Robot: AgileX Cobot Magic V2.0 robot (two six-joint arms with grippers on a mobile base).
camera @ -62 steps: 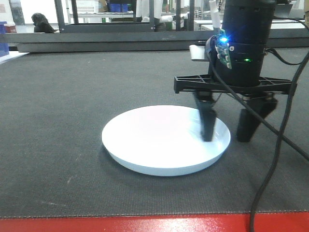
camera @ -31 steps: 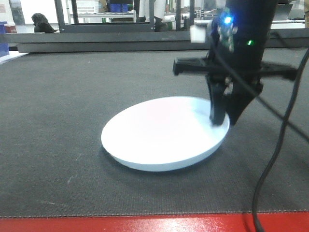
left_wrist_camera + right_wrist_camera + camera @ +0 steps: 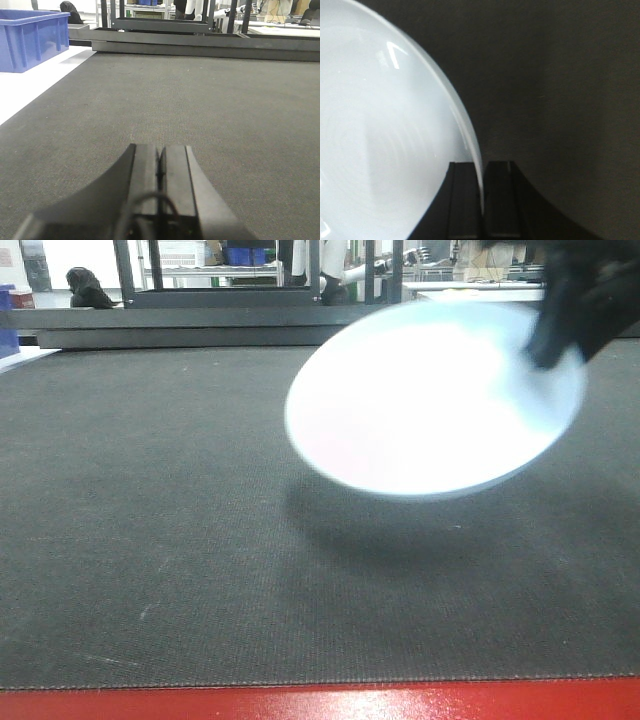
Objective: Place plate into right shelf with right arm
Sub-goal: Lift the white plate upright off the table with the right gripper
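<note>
Above the red front edge [image 3: 300, 705] of the desk [image 3: 150, 540], the white plate [image 3: 430, 400] hangs clear of the dark mat. It is tilted with its face toward the front camera, and its shadow is spread beneath it. The right claw [image 3: 560, 335] is clamped on the plate's upper right rim. The right wrist view shows that thin raised edge running between the two fingers [image 3: 462, 200], which have closed on it.

The left claw [image 3: 160, 165] sits low over the mat, its jaws pressed together on nothing. A blue bin [image 3: 30, 37] stands off to its left, and dark racks [image 3: 250, 290] line the far side of the room. A metal shelf can be picked out from here.

The plate looks rigid, glossy and breakable. Held by a single rim pinch, most of its weight hangs out from the fingers, so it could pivot or slide in the grip. The sloping rim is the only practical place to hold it, seated well in, and the carry is best kept slow.

One second ago the plate lay flat on the mat with the claw spread astride its right edge. Half a second ago the fingers had closed on the rim. Now it is airborne.
</note>
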